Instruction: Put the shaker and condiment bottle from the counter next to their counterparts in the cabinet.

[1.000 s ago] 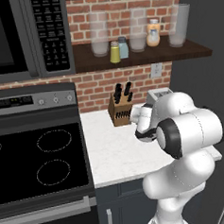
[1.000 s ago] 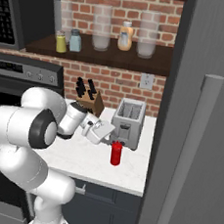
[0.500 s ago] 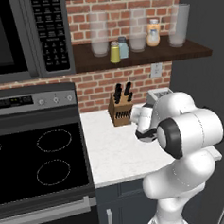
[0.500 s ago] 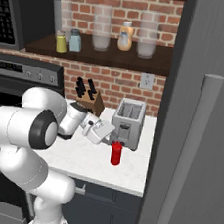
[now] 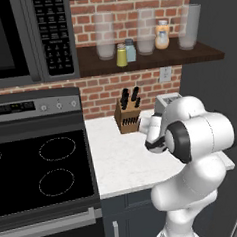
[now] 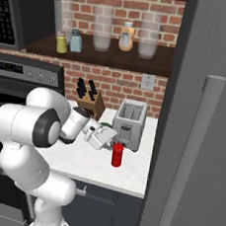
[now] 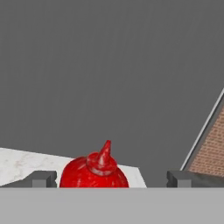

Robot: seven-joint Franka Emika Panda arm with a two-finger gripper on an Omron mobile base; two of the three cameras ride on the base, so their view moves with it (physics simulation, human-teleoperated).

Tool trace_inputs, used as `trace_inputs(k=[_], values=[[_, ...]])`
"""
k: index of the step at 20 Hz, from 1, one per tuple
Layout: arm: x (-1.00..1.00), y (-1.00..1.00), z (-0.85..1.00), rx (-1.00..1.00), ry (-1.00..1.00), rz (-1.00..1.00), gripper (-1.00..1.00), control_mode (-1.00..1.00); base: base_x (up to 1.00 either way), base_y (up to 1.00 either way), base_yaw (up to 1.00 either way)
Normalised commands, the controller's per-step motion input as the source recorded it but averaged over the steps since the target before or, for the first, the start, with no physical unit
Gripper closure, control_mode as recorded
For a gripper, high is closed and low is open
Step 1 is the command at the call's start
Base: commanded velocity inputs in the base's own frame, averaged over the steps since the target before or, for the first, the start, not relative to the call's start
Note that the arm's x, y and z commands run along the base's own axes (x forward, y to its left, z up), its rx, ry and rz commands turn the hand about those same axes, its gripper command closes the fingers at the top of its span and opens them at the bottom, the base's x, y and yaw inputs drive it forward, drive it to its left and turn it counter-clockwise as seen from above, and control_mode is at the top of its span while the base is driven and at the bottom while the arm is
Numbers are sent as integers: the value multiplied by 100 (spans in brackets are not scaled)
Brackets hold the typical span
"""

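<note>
Hardly any change across the last second. Claw (image 6: 107, 140) perhaps a hair nearer the condiment bottle (image 6: 117, 154) on the worktop (image 6: 87, 162), arm posture otherwise as before. Too slight to tell for certain.

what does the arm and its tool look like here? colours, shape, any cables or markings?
The arm is glossy white, built of thick rounded segments with dark grey bands at the joints. No cables or markings show. The tool is a small white block at the wrist; in the hand view its two fingertips are short, squared and dark grey.
</note>
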Motion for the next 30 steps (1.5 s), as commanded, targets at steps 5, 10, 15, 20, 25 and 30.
trace_inputs(k=[5, 10, 15, 20, 25, 30], values=[[0, -8, -14, 0, 0, 0, -100, -100, 0, 0, 0], [2, -7, -9, 0, 0, 0, -100, -100, 0, 0, 0], [3, -8, -8, 0, 0, 0, -100, -100, 0, 0, 0], [0, -14, -10, 0, 0, 0, -100, -100, 0, 0, 0], [0, -16, -11, 0, 0, 0, -100, -100, 0, 0, 0], [0, -1, -21, 0, 0, 0, -100, -100, 0, 0, 0]])
